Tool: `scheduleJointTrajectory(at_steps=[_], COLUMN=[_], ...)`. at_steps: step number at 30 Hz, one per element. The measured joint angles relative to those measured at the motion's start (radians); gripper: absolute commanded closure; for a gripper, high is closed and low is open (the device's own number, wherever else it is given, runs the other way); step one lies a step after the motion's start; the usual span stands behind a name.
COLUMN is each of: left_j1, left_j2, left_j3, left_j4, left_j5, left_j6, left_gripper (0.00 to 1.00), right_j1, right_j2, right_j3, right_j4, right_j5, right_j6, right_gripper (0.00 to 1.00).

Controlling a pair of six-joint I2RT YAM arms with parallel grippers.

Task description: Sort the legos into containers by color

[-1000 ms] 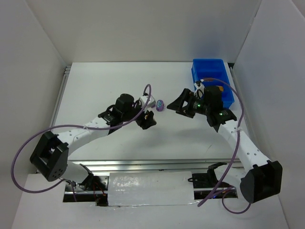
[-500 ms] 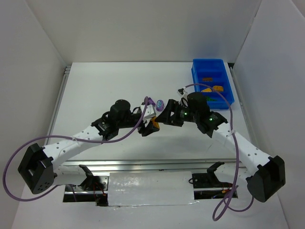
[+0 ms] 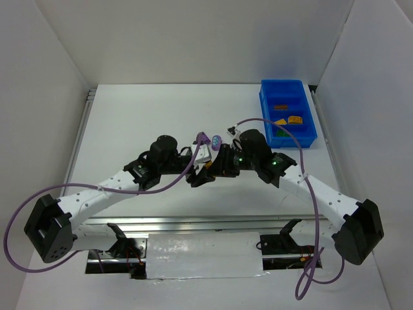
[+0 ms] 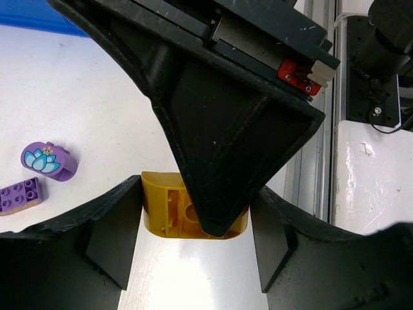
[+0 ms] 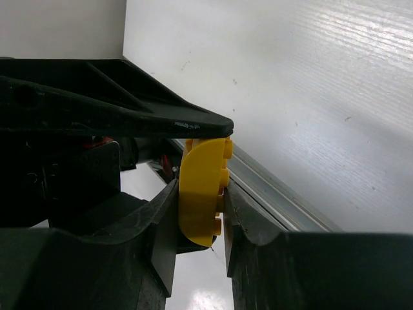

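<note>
A yellow lego hangs between both grippers at mid-table. My left gripper is shut on it, a finger against each of its ends. My right gripper is shut on the same yellow lego across its flat faces, studs to the right. From above, the left gripper and right gripper meet tip to tip. Two purple legos lie on the table: a rounded one with a flower print and a small brick. The blue tray of containers stands at the back right.
The tray's compartments hold brown, yellow-orange and green bricks. White walls enclose the table on three sides. An aluminium rail runs along the near edge, close below the grippers.
My right arm swung left from the blue tray to the left gripper and shut on the yellow lego. The left arm drew slightly nearer, then held still.
</note>
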Motion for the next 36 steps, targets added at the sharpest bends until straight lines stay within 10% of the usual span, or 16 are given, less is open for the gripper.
scheduleJointTrajectory(at_steps=[2, 4, 5, 6, 12, 23, 36], left_j1=[0.000, 0.000, 0.000, 0.000, -0.008, -0.009, -0.003], left_j2=[0.000, 0.000, 0.000, 0.000, 0.002, -0.110, -0.455], left_j3=[0.001, 0.001, 0.003, 0.007, 0.083, 0.133, 0.135], left_j4=[-0.002, -0.003, -0.005, -0.010, -0.061, -0.303, -0.600], left_j5=[0.004, 0.002, 0.000, -0.010, -0.069, -0.647, -0.848], left_j6=[0.007, 0.007, 0.005, 0.000, -0.057, -0.369, -0.513], left_gripper=[1.00, 0.61, 0.14, 0.01, 0.00, 0.00, 0.01], right_j1=[0.002, 0.002, 0.002, 0.002, -0.018, -0.436, -0.764], right_j2=[-0.001, -0.001, -0.002, -0.004, -0.004, 0.054, 0.582], right_j3=[0.000, 0.000, -0.003, -0.011, -0.042, -0.085, 0.426], right_j4=[0.001, 0.005, 0.009, 0.025, 0.111, 0.180, 0.098], right_j5=[0.002, 0.000, 0.000, -0.002, -0.004, 0.203, 0.481], right_j6=[-0.002, -0.004, -0.004, -0.005, -0.018, 0.045, 0.127], right_gripper=[1.00, 1.00, 1.00, 1.00, 1.00, 1.00, 1.00])
